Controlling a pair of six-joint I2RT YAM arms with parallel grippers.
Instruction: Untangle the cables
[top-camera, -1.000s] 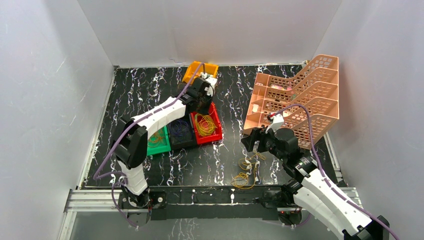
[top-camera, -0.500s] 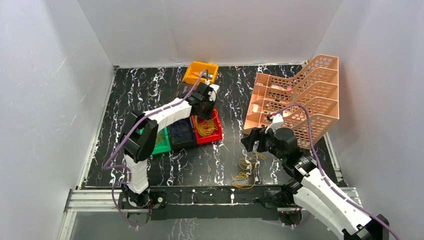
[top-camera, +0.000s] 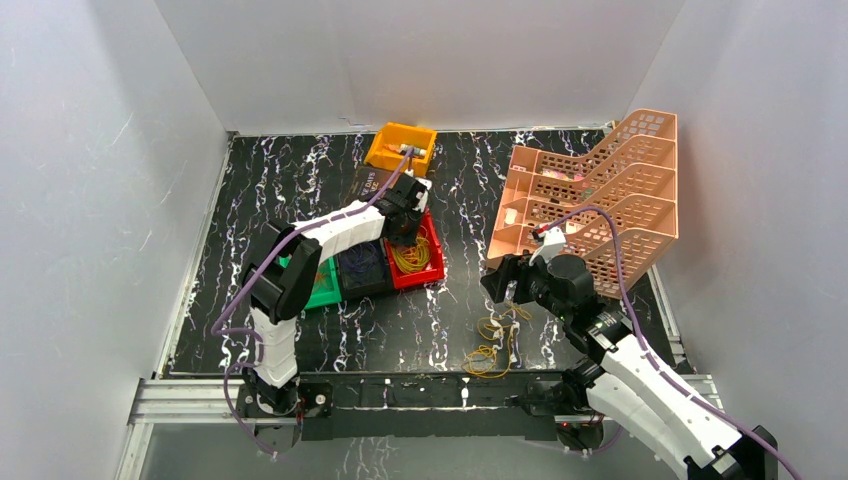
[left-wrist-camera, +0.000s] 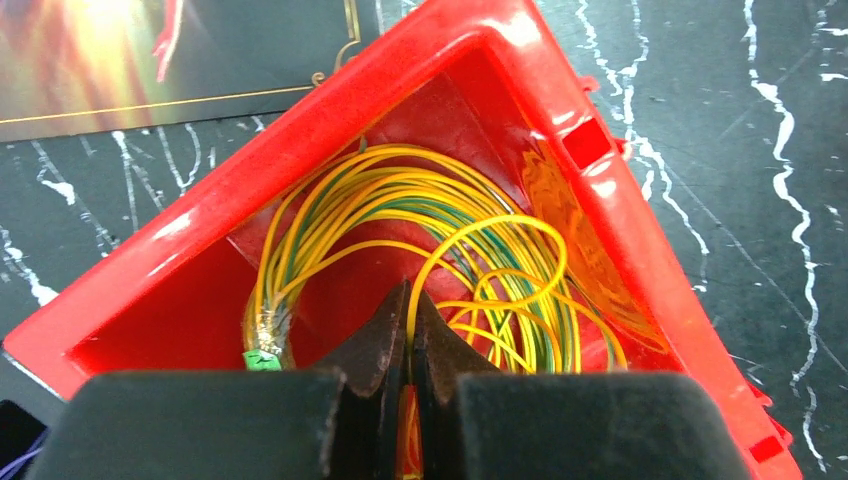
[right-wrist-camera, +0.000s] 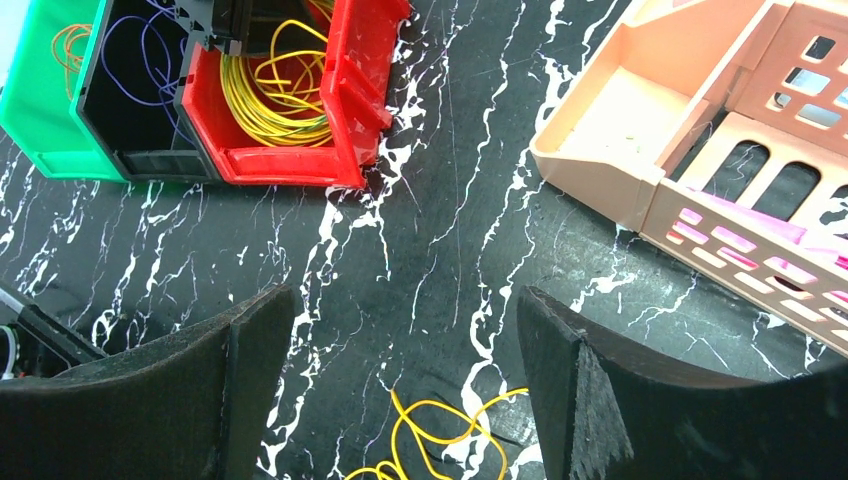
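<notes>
My left gripper (left-wrist-camera: 410, 306) hangs low inside the red plastic bin (left-wrist-camera: 622, 232), its two dark fingers pressed flat together with no gap between them. A coil of thin yellow wire, some strands striped green (left-wrist-camera: 345, 193), lies on the bin floor, and one yellow loop arches right past my fingertips. Whether a strand is pinched between them I cannot tell, since the tips hide that spot.

The red bin is the rightmost in a row of three. Touching its left side is a black plastic bin (right-wrist-camera: 102, 118) holding dark blue-purple wire loops (right-wrist-camera: 150, 55), and left of that a green plastic bin (right-wrist-camera: 38, 122) with a few orange wire loops (right-wrist-camera: 68, 40).

My right gripper (right-wrist-camera: 402, 300) hovers over the black white-veined marble tabletop (top-camera: 280, 180), its jaws spread wide and holding nothing. Just nearer than it, a loose tangle of yellow and orange wires (top-camera: 488, 352) lies on the table, well apart from the bins to the left.

A peach plastic tiered tray rack (top-camera: 600, 190) stands at the right, just beyond my right wrist. A small orange plastic bin (top-camera: 392, 150) sits at the far edge, beyond my left arm.
</notes>
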